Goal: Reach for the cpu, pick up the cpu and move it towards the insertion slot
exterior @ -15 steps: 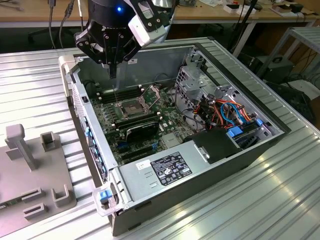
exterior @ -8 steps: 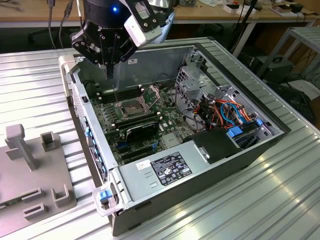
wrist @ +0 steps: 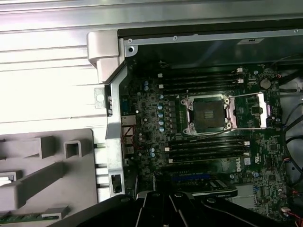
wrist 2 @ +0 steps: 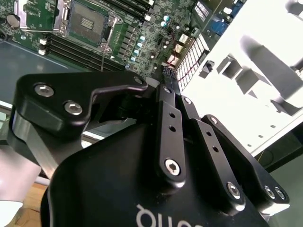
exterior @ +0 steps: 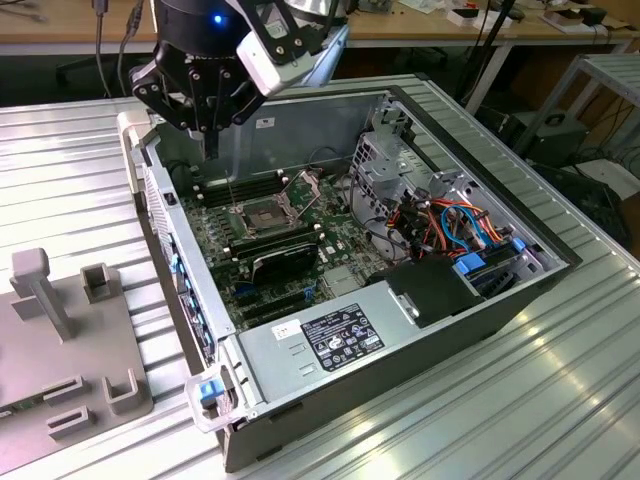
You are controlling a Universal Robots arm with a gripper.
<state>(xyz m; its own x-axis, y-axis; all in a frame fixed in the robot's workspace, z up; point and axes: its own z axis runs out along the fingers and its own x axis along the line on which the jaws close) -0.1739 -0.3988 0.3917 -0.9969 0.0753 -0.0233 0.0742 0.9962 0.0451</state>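
The insertion slot [exterior: 262, 215] is a square socket with a silvery frame and dark centre on the green motherboard inside the open computer case. It also shows in both wrist views [wrist 2: 86, 22] [wrist: 207, 115], with its metal plate swung aside and its thin wire lever raised. My gripper [exterior: 208, 140] hangs above the case's far corner at the exterior view's left, a little beyond the socket. Its fingers meet at the tips [wrist 2: 169, 75], shut, with nothing visible between them. The cpu is hidden from me.
A grey fixture plate [exterior: 60, 340] with upright posts lies beside the case at the exterior view's left. A black expansion card [exterior: 285, 258], long memory slots [wrist: 203, 80], a power supply [exterior: 330, 340], a drive cage [exterior: 395, 160] and coloured cables [exterior: 450, 225] crowd the case interior.
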